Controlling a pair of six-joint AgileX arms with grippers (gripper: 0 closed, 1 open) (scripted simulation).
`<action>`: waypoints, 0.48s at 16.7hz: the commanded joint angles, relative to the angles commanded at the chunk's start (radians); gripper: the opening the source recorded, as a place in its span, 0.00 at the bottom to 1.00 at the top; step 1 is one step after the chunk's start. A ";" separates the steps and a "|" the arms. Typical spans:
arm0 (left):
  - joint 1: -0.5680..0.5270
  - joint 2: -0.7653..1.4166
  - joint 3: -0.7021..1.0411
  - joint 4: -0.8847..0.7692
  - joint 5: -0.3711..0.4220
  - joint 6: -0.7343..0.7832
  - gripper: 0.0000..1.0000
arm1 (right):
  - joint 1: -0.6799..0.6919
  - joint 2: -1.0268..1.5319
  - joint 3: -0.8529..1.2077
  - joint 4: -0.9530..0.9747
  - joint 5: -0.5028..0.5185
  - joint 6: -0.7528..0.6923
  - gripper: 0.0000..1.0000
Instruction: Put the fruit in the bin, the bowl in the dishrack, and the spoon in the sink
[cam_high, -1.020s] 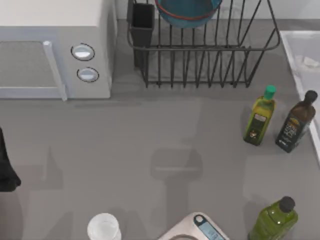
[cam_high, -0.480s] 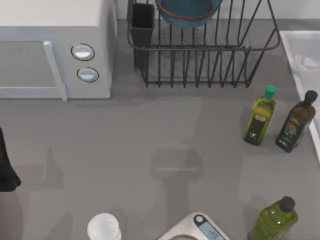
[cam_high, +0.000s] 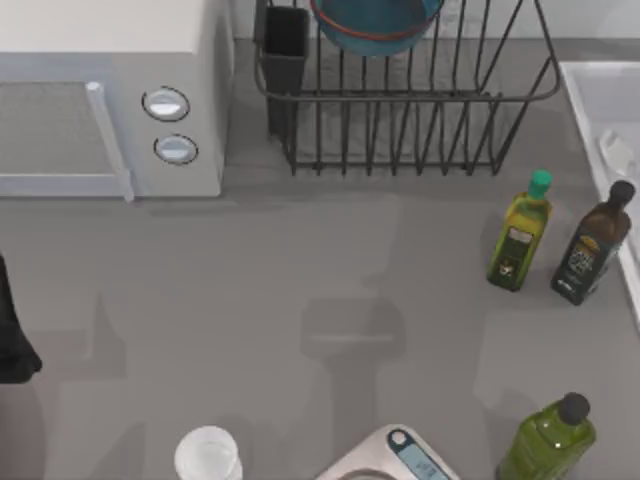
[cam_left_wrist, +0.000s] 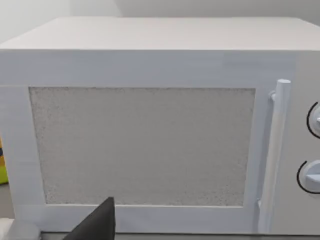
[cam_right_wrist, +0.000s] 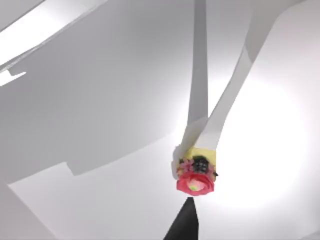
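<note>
— Bowl?
— Blue bowl (cam_high: 375, 25), reddish-brown rim, sitting inside the dishrack (cam_high: 430, 110), propped among the upright bars at the rack's far side.
— Spoon?
— Pale oval spoon (cam_high: 617, 150), lying in the sink (cam_high: 585, 85), right of the dishrack and just past its right end. Apart from the basin's near rim.
— Fruit?
— Cannot place it.
— Anything else at the dishrack?
— Dark utensil cup (cam_high: 285, 45) fixed at its left corner. White microwave (cam_high: 110, 100) directly left of the dishrack, door shut, two round knobs facing the desk (cam_high: 300, 260).
— In front of the dishrack?
— Yellow-green oil bottle (cam_high: 520, 235) with a green cap, off the right front corner. Dark bottle (cam_high: 592, 245) just right of that one, beside the sink's edge. Farther out from the dishrack: a green bottle (cam_high: 550, 440) with a black cap, a kitchen scale (cam_high: 400, 460), and a white cup (cam_high: 208, 455), all along the desk's near edge.
— Left pincer?
— Left pincer (cam_left_wrist: 97, 225) facing the microwave door, well left of the dishrack. Apart or together: cannot tell. Left arm (cam_high: 10, 330) dark at the desk's left edge.
— Right pincer?
— Right pincer (cam_right_wrist: 184, 225) over pale white surfaces, near a small yellow and red object (cam_right_wrist: 196, 175). Apart or together: cannot tell.
</note>
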 joint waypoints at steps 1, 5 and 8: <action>0.000 0.000 0.000 0.000 0.000 0.000 1.00 | 0.000 0.000 0.000 0.000 0.000 0.000 0.83; 0.000 0.000 0.000 0.000 0.000 0.000 1.00 | 0.000 0.000 0.000 0.000 0.000 0.000 1.00; 0.000 0.000 0.000 0.000 0.000 0.000 1.00 | 0.000 0.000 0.000 0.000 0.000 0.000 1.00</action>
